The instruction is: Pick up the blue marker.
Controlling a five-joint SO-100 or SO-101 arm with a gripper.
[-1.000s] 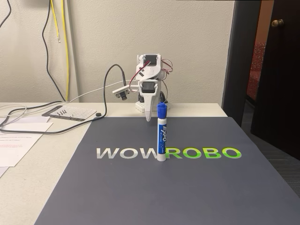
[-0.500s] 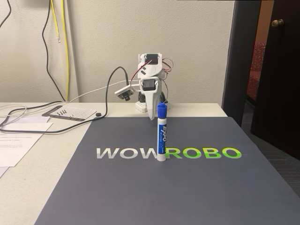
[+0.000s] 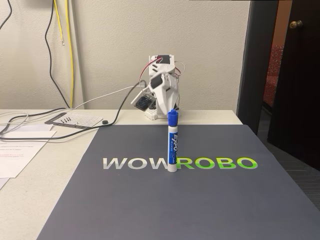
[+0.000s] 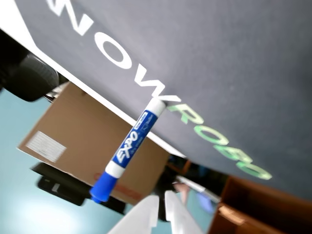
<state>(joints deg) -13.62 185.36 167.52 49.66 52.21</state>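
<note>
The blue marker (image 3: 172, 142) stands upright, blue cap on top, on the grey mat (image 3: 210, 200) over the lettering "WOWROBO". The white arm sits at the back of the table. My gripper (image 3: 171, 105) points down and forward behind the marker's cap, well short of it. In the wrist view the marker (image 4: 129, 148) lies tilted across the middle, and my gripper (image 4: 161, 200) comes in from the bottom edge with its two white fingers (image 4: 146, 217) nearly touching and nothing between them. The cap is a short way left of the fingertips.
Papers (image 3: 20, 150), a black cable (image 3: 60, 134) and a notepad (image 3: 75, 120) lie on the table at the left. A dark door (image 3: 295, 75) stands at the right. In the wrist view a cardboard box (image 4: 83, 136) sits beyond the mat's edge.
The gripper has swung right and lifted a little, with its wrist camera turned in toward the arm. The marker has not moved.
</note>
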